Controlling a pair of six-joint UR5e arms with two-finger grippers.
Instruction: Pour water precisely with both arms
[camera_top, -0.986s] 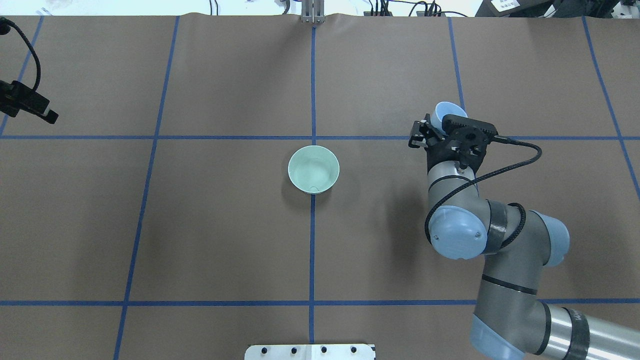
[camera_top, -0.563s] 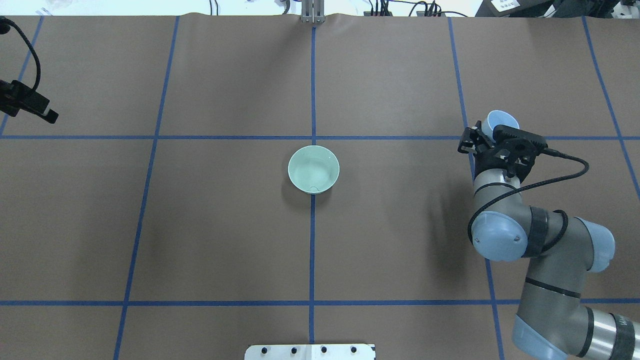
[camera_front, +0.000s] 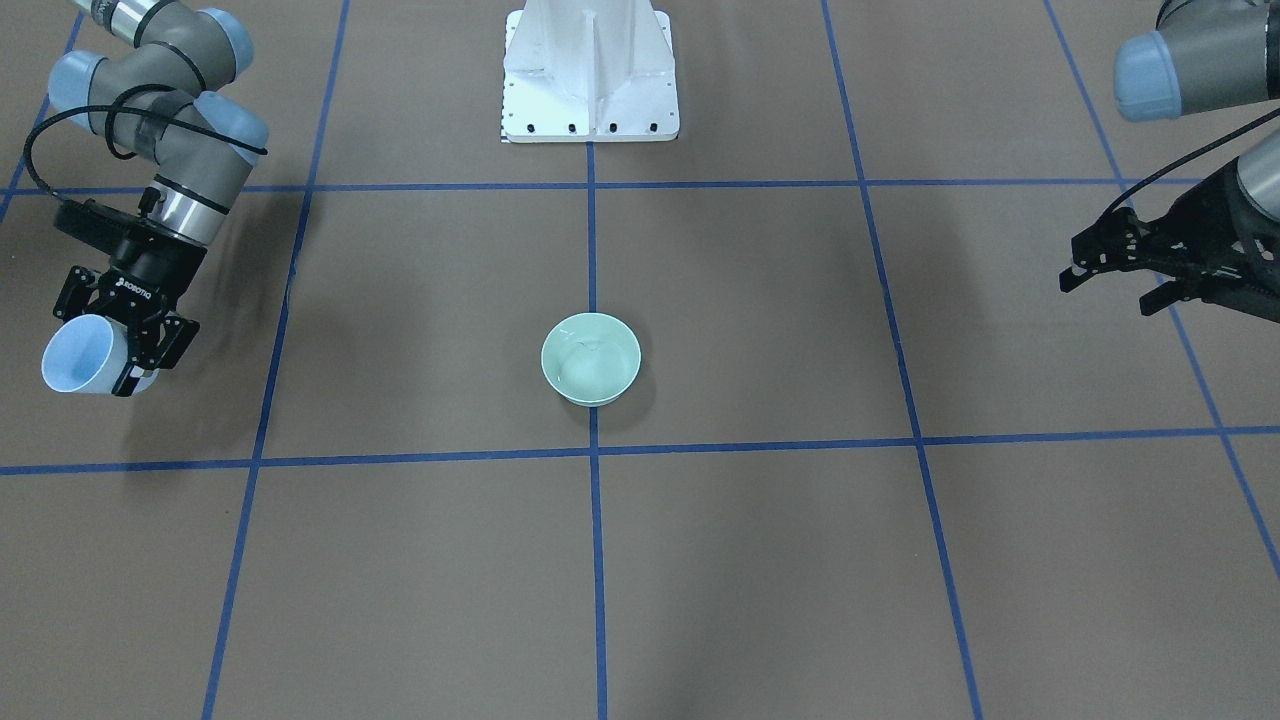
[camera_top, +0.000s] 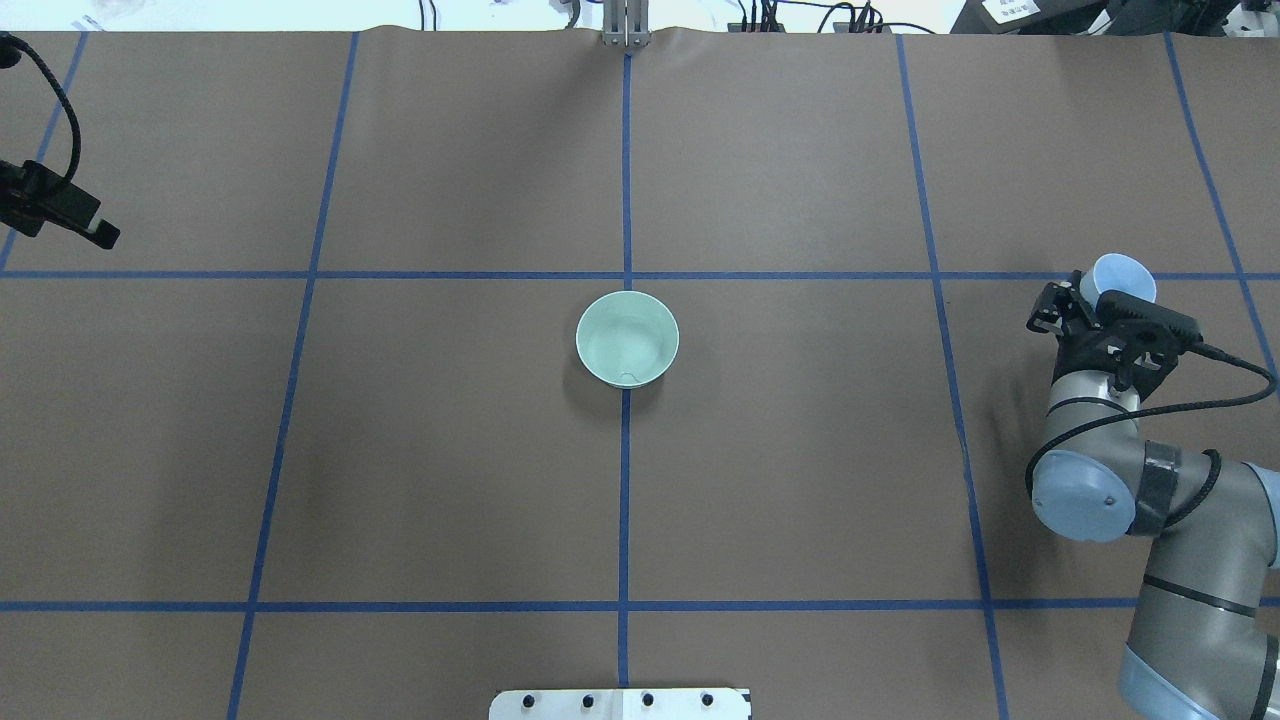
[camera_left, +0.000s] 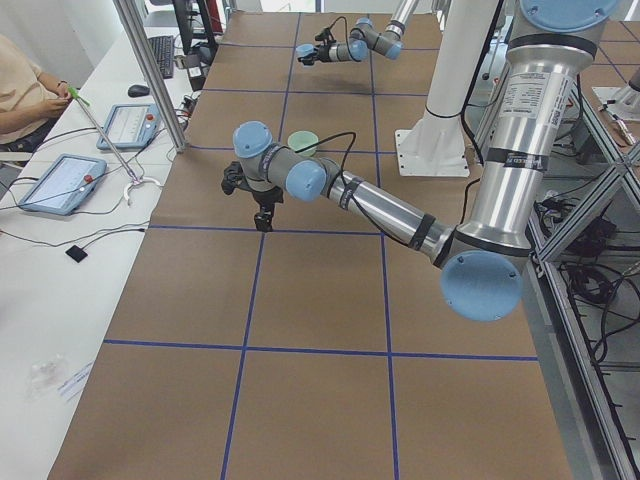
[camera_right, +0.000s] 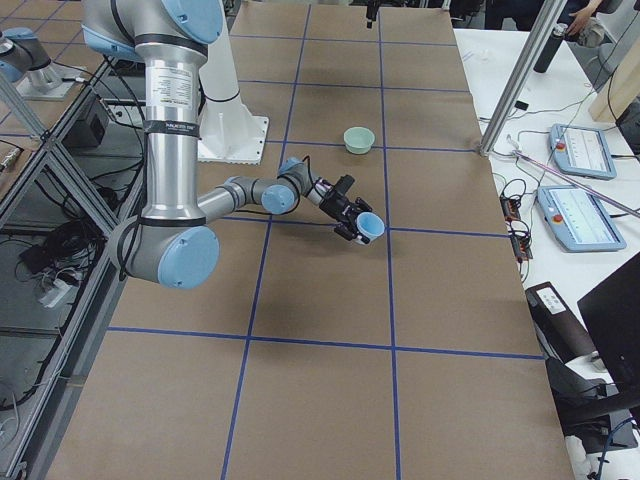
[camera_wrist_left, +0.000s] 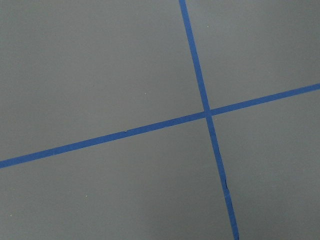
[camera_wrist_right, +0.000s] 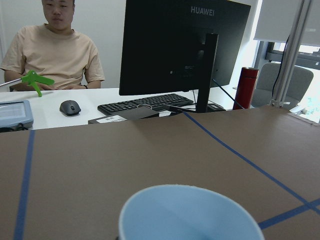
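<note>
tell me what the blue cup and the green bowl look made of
The blue cup: thin plastic or coated paper by its look, matte pale blue, thin rim; which is unclear. The green bowl: smooth mint surface with soft glints, probably glazed ceramic or hard plastic.

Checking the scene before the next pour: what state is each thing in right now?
left gripper: open, empty.
right gripper: shut on the blue cup.
blue cup: held off the table, far from the bowl.
green bowl: upright on the table, faint ripples of water inside.
</note>
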